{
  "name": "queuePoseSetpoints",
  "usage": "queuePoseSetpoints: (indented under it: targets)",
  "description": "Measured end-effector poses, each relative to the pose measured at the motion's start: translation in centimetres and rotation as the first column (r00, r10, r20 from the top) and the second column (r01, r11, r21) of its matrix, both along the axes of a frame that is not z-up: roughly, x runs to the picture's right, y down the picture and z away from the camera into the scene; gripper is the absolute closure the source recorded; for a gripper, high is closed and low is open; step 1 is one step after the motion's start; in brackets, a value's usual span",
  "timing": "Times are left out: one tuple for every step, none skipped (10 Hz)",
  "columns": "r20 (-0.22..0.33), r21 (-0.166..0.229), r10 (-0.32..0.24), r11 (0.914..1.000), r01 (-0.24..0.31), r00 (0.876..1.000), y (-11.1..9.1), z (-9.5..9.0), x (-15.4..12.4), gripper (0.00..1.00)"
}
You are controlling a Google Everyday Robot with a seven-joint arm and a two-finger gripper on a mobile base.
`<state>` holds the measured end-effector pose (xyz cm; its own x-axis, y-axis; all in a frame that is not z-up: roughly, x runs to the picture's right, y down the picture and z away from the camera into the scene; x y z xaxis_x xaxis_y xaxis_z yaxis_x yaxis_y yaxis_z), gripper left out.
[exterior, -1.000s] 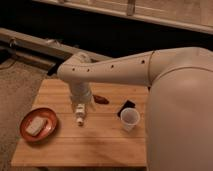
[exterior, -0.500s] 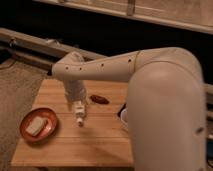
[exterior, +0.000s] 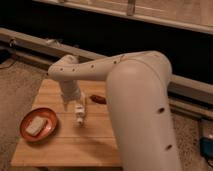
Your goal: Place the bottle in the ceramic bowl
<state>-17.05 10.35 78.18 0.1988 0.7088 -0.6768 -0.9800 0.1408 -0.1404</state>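
The gripper's [exterior: 79, 115] fingers are open above a small white bottle [exterior: 79, 119] on the slatted wooden table [exterior: 70, 150]. Left of them in view, apart, sits the ceramic bowl [exterior: 24, 127] holding a pale block [exterior: 36, 126]. Speckled floor [exterior: 15, 85] surrounds the table.

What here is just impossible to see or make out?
Table, right side: hidden behind the arm, camera view.
Pale item in the bowl: too small to identify.
Red thing: partly behind the arm.
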Motion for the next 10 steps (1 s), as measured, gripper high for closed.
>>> queuePoseSetpoints:
  targets:
    - [-0.005,-0.004,-0.008,1.0,0.008,1.0,0.2,0.8,-0.1,0.35]
    - [-0.009,-0.009,-0.015,0.9998,0.015,1.0,0.3,1.6,-0.1,0.35]
    - [-0.012,-0.011,-0.022,0.9997,0.022,1.0,0.4,2.2,-0.1,0.35]
    - [-0.012,-0.014,-0.033,0.9994,0.033,0.999,0.6,2.7,-0.5,0.35]
    - [-0.016,-0.017,-0.045,0.9989,0.045,0.999,0.8,3.4,-0.7,0.35]
    - [-0.024,-0.021,-0.05,0.9986,0.05,0.998,0.9,4.1,-0.8,0.35]
    - [-0.033,-0.022,-0.055,0.9983,0.055,0.998,0.8,5.0,-0.6,0.35]
    - [-0.042,-0.027,-0.058,0.998,0.057,0.997,0.8,6.1,-0.5,0.35]
    - [-0.05,-0.032,-0.06,0.9978,0.059,0.997,0.7,7.0,-0.5,0.35]
    - [-0.057,-0.038,-0.058,0.9977,0.056,0.997,0.7,7.8,-0.4,0.35]
